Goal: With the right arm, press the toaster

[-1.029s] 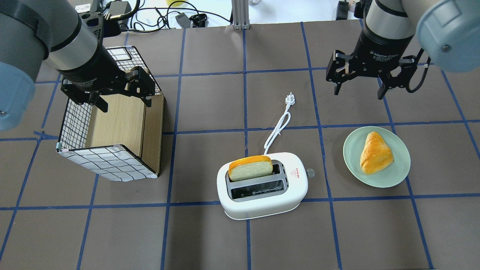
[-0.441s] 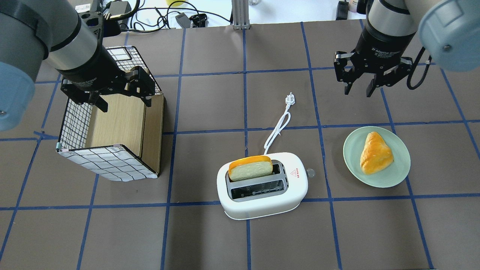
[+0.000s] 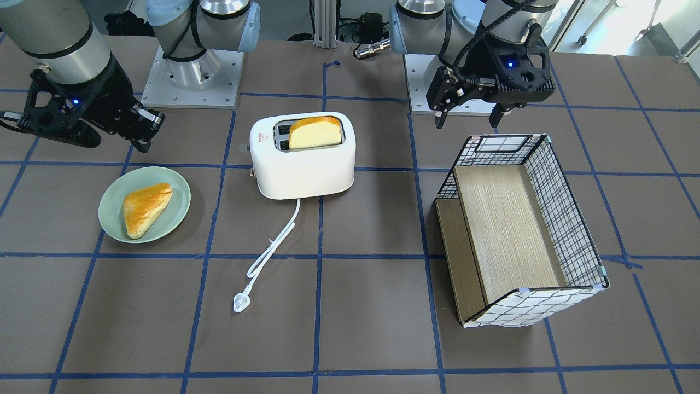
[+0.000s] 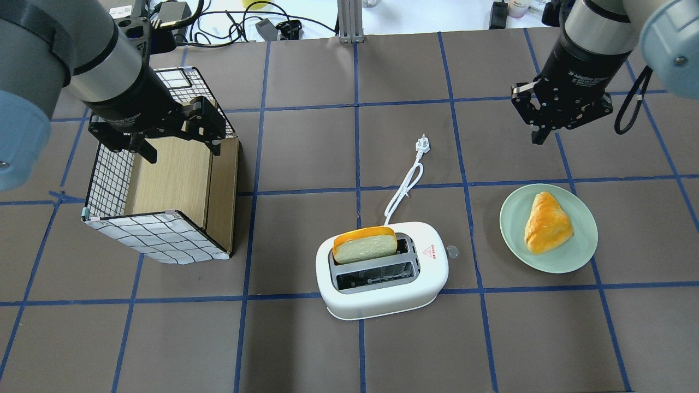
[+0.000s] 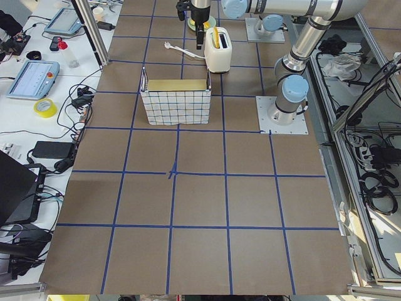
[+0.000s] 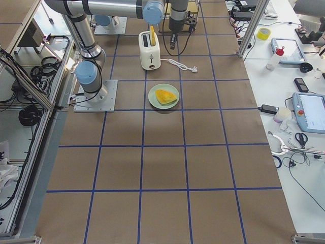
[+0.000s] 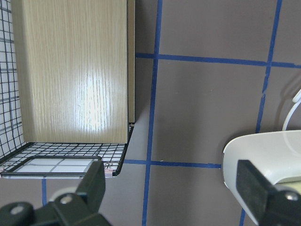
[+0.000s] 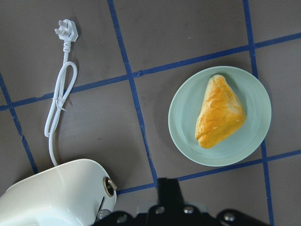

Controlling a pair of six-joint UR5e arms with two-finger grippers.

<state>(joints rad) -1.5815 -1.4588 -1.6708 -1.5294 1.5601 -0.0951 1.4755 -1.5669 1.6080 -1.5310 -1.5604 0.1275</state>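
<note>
Zero contact with the target so far. Judged stage is the approach, and the press itself is not yet begun.

Front-facing exterior: the toaster point(image 3: 301, 164) stands upright at mid-table. One bread slice point(image 3: 315, 133) sits high in a slot, which suggests the mechanism is up. The right gripper point(image 3: 149, 130) hangs well apart from it, on the robot's side of the plate point(image 3: 112, 189), with fingers drawn together and nothing held. The left gripper point(image 3: 468, 117) is spread wide near the wire basket point(image 3: 569, 219).

Overhead exterior: the toaster point(image 4: 382, 303) lies near the table's centre line. Its lever point(image 4: 452, 251) pokes from the end facing the plate point(image 4: 510, 229), which carries a pastry point(image 4: 548, 222). The right gripper point(image 4: 538, 136) is closed over bare mat beyond the plate. The left gripper point(image 4: 183, 150) is wide open over the basket. Left to do, as judged: travel across, descend onto the lever, push it down.

Exterior left: the toaster point(image 5: 218, 53) is far and small. The lever is not resolvable and no finger state can be told.

Exterior right: the toaster point(image 6: 150, 53) is again small, and the lever cannot be made out.

Left wrist: the jaws stand far apart and empty. Only a corner of the toaster point(image 7: 263, 155) enters, cut by the frame.

Right wrist: the fingers point(image 8: 169, 193) show as one closed black block at the bottom edge. The toaster point(image 8: 56, 193) is cut off at the lower left. Its lever point(image 8: 109, 186) is visible, but the slots are out of frame.
</note>
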